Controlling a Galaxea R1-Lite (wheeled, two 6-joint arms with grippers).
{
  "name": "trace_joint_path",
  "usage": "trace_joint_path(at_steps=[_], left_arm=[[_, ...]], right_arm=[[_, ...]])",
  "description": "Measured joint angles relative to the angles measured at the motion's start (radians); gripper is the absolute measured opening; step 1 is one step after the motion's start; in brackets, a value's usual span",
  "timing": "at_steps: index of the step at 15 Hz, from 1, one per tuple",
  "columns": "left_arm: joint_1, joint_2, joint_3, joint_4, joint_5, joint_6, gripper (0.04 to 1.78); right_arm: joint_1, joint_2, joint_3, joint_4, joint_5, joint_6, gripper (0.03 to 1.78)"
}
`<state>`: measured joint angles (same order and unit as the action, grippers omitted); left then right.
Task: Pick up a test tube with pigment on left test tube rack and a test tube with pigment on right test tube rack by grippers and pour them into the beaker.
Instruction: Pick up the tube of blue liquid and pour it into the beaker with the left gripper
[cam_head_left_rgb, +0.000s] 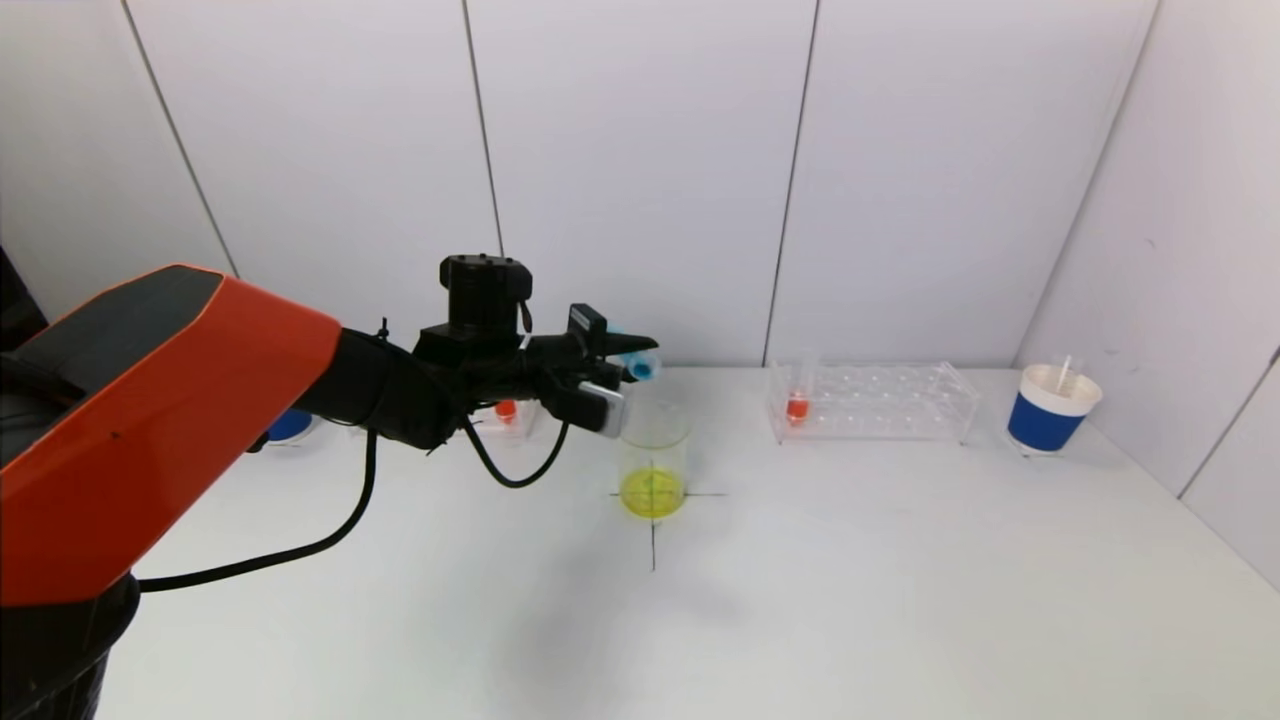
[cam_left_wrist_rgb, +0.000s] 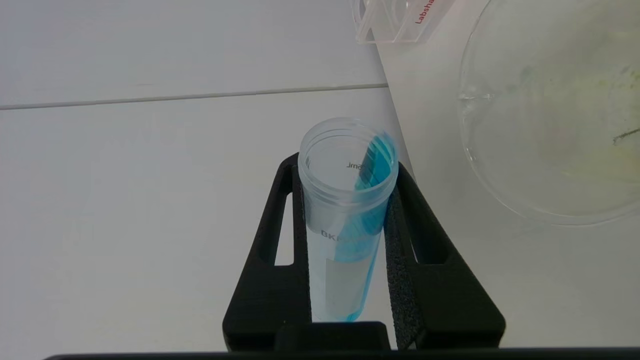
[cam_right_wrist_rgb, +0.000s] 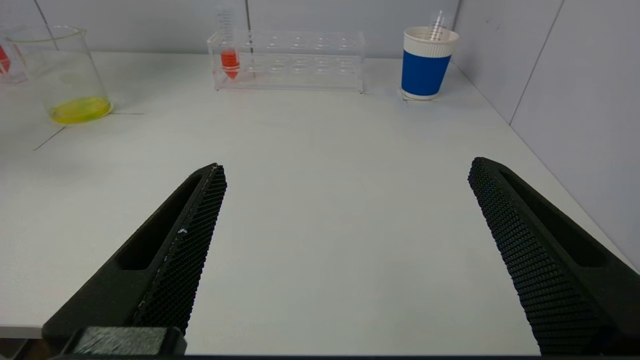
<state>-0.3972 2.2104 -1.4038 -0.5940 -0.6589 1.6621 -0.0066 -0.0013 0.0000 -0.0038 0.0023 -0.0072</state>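
My left gripper (cam_head_left_rgb: 612, 378) is shut on a clear test tube with blue pigment (cam_head_left_rgb: 640, 367). It holds the tube tilted almost level, its mouth just above the rim of the glass beaker (cam_head_left_rgb: 653, 458), which has yellow liquid at the bottom. In the left wrist view the tube (cam_left_wrist_rgb: 345, 220) sits between the black fingers (cam_left_wrist_rgb: 420, 240), the blue liquid lies along its lower side, and the beaker (cam_left_wrist_rgb: 550, 125) is beside it. The left rack (cam_head_left_rgb: 507, 417) is partly hidden behind my arm. The right rack (cam_head_left_rgb: 872, 402) holds a tube of red pigment (cam_head_left_rgb: 797, 406). My right gripper (cam_right_wrist_rgb: 345, 167) is open and empty, well above the table.
A blue-and-white paper cup (cam_head_left_rgb: 1052, 408) stands at the far right by the wall. Another blue cup (cam_head_left_rgb: 290, 425) shows partly behind my left arm. A black cross on the table marks the beaker's spot. Walls close the back and the right side.
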Motion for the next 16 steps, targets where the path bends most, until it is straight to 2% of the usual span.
trace_joint_path(at_steps=[16], left_arm=[[0.001, 0.005, -0.004, 0.000, 0.001, 0.122, 0.44]], right_arm=[[0.000, 0.000, 0.000, 0.000, 0.000, 0.000, 1.76]])
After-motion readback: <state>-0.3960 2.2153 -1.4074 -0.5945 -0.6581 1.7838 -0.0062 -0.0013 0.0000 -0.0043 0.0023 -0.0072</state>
